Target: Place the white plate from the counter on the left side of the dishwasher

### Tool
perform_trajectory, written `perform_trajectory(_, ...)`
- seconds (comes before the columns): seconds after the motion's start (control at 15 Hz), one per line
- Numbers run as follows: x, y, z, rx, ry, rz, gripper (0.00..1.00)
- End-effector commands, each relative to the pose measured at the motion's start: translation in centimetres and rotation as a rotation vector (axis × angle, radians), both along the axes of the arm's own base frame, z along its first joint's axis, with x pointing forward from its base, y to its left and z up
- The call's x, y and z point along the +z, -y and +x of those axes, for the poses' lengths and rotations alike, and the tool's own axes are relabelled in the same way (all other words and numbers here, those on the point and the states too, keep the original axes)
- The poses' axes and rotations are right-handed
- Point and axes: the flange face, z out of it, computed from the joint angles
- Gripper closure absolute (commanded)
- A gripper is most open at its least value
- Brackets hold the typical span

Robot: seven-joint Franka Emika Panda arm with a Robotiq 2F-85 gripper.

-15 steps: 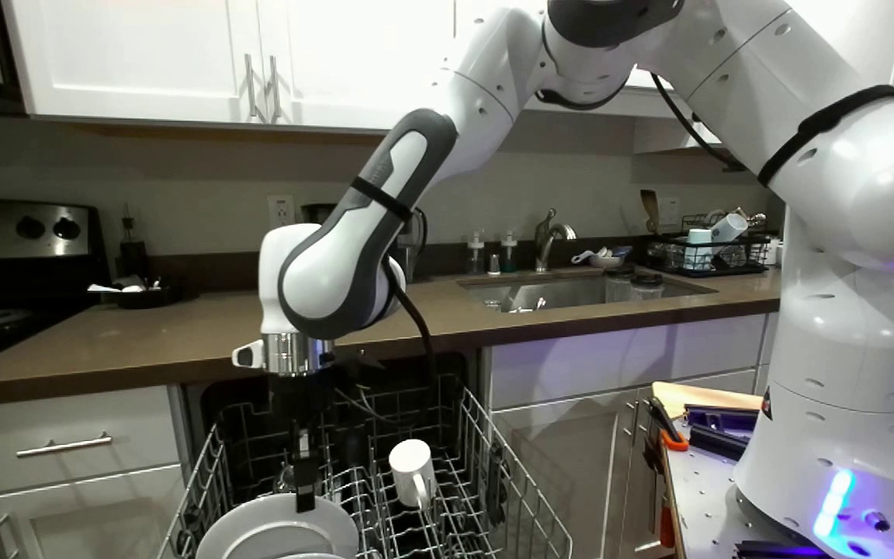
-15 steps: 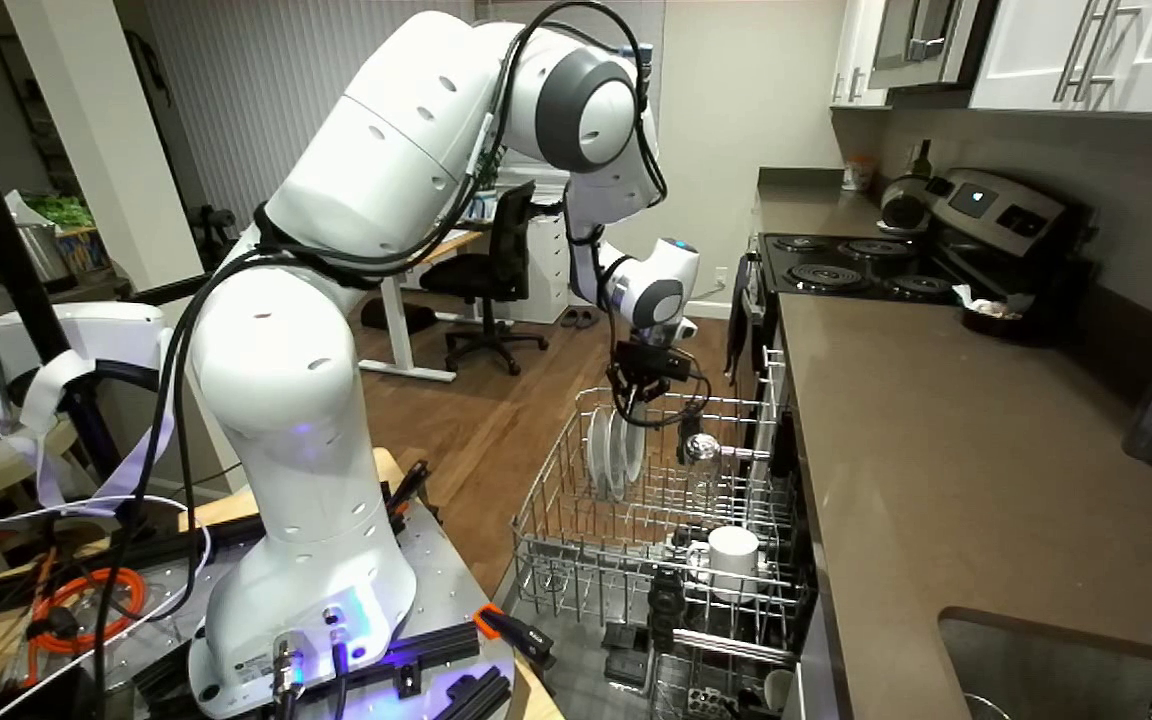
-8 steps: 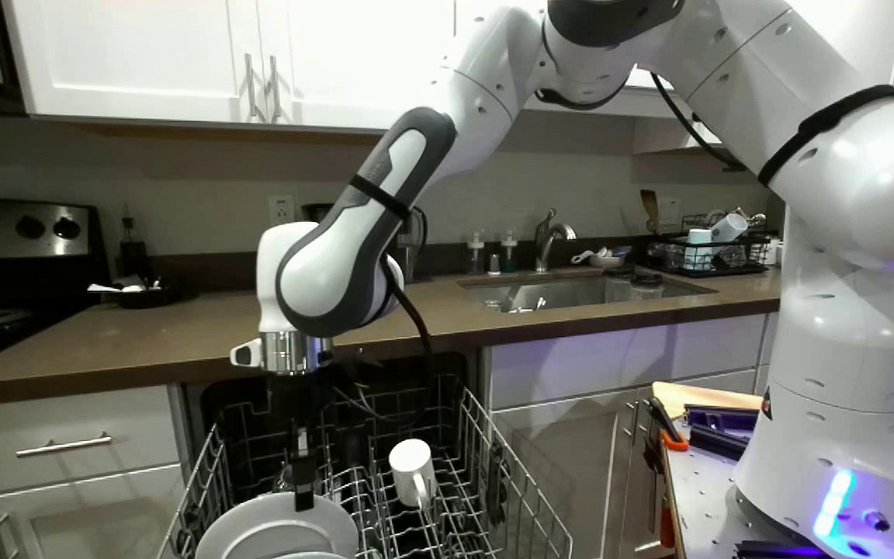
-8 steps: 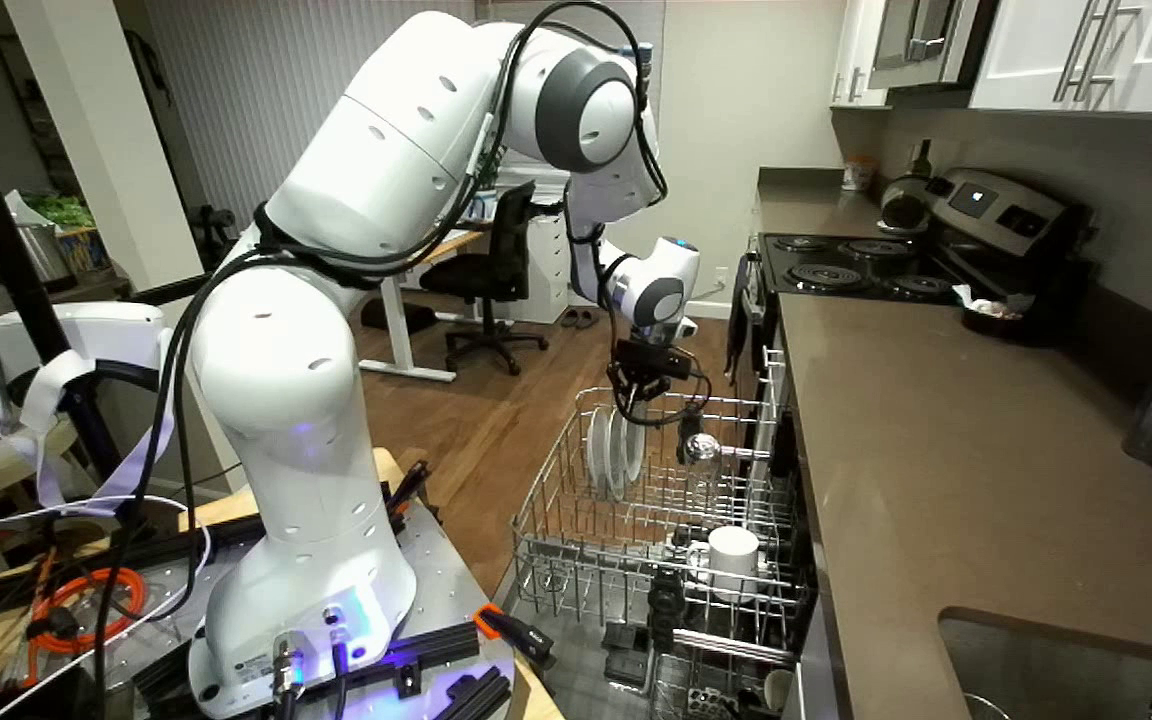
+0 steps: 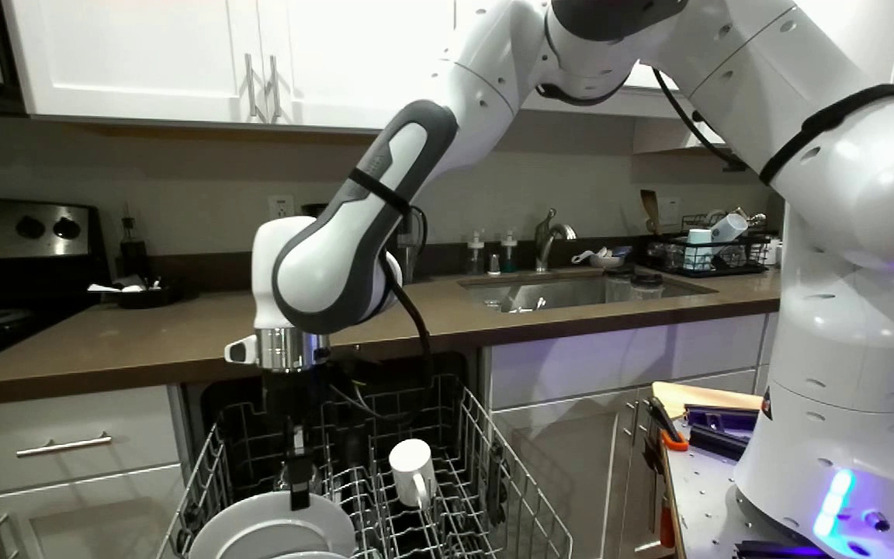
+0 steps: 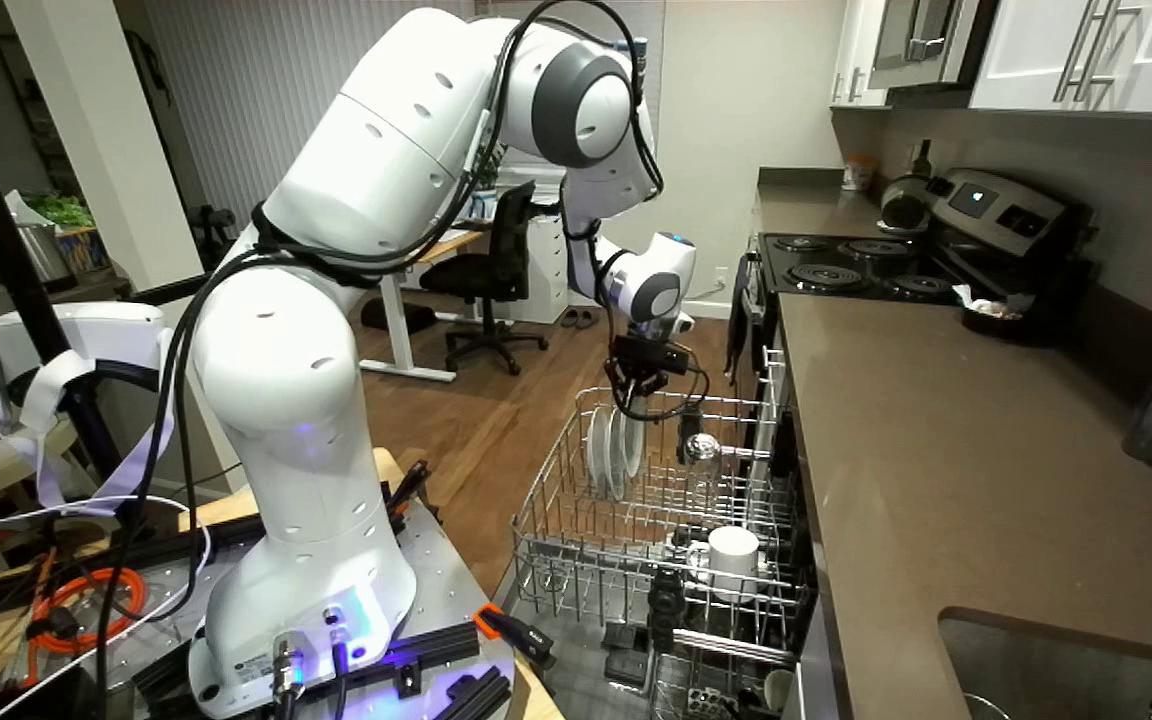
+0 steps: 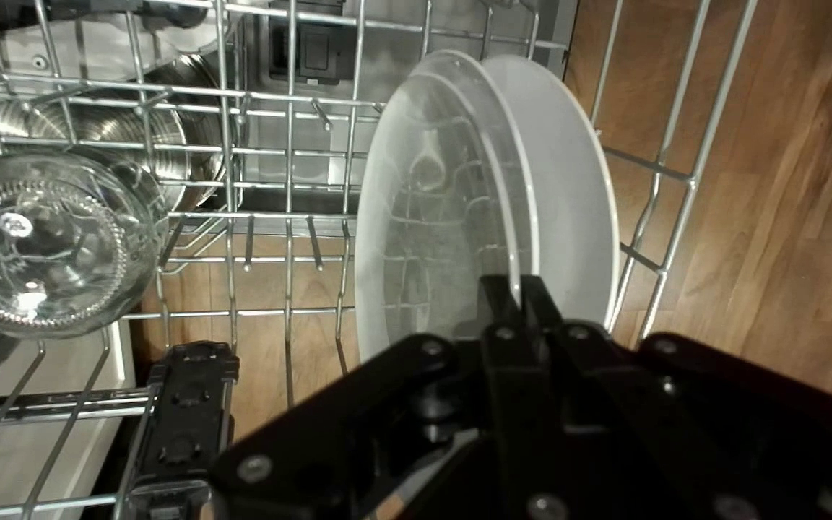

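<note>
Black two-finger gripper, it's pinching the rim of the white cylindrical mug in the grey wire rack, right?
No, not the white cylindrical mug: the wrist view shows the black two-finger gripper pinching the rim of a round white plate in the grey wire rack.

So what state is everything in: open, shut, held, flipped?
White round plate: on edge, rim gripped
Black hinged claw: shut on that rim
Other white plates: on edge
Grey wire rack: pulled out
Clear round glass jar: bottom up
White cylindrical mug: apparently upside down
White upper cabinet doors: shut
</note>
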Motion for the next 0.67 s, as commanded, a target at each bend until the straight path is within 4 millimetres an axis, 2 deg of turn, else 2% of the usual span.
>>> perform_trajectory(0.0,2.5,-0.7,-1.2,-0.003,0.023,-0.014,0.95)
perform_trajectory(0.27,3.6,-1.3,-2.3,0.000,0.020,-0.032,0.95)
perform_trajectory(0.6,4.0,-1.9,-3.6,0.000,-0.009,-0.060,0.95)
